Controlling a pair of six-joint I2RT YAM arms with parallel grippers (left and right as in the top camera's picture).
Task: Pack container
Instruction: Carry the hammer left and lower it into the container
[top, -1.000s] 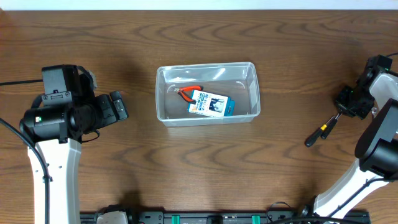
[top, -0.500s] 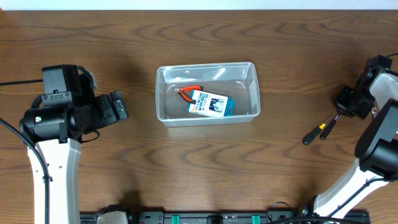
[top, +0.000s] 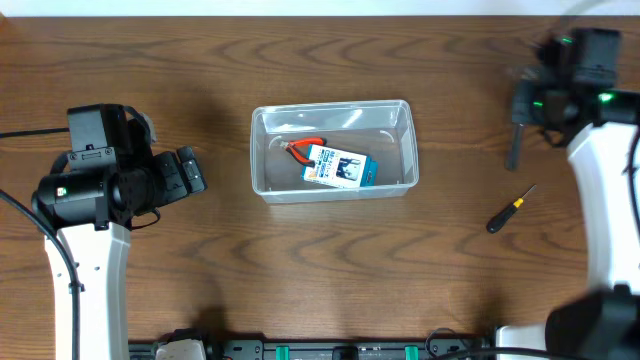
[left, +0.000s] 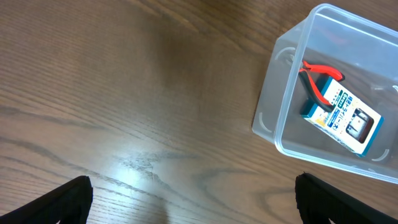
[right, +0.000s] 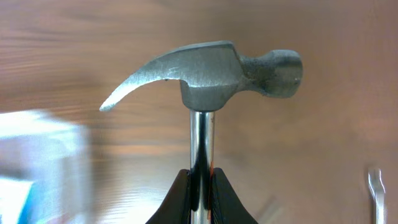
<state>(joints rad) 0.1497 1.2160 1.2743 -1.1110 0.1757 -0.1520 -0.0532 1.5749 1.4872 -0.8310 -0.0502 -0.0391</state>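
Now, container: seen upright at mid-table, between the two arms.
Inside: red-handled pliers are laid partly over a blue-and-white box.
Right gripper: clenched on the shaft of a hammer, held right of the container, well apart from it.
Screwdriver: seen lying on the table, below the right gripper.
Left gripper: fingers spread wide, nothing held, left of the container.

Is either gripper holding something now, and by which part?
The right gripper holds a hammer by its metal shaft, just below the head. The left gripper is open and holds nothing.
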